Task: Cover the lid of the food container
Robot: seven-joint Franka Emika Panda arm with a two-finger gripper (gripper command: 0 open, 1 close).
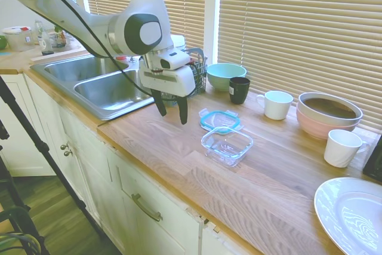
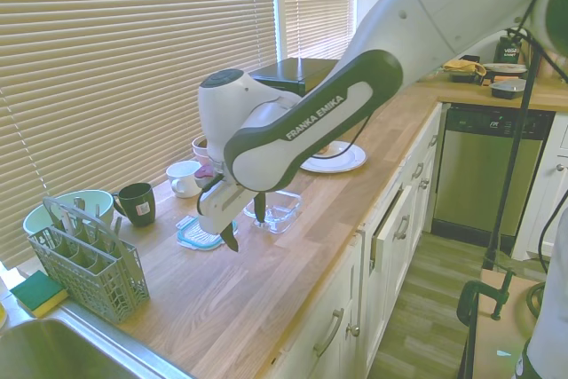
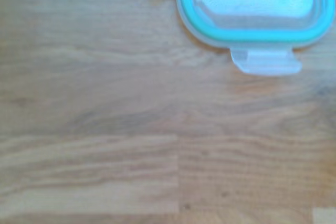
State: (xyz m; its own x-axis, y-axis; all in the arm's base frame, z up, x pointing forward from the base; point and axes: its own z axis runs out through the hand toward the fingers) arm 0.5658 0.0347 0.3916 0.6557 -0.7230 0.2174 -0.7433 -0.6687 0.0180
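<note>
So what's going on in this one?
A white robot arm hangs over a wooden kitchen counter, its gripper open and holding nothing. The lid lies flat on the counter just beside the gripper, with the empty glass food container next to it, uncovered. The lid has not been picked up yet. Mugs and bowls stand behind, near the blinds.

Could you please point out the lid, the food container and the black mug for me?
lid (image 1: 219, 120): first exterior view, on its clear middle panel.
food container (image 1: 227, 146): first exterior view, on its glass floor.
black mug (image 1: 239, 90): first exterior view, on its side wall.
</note>
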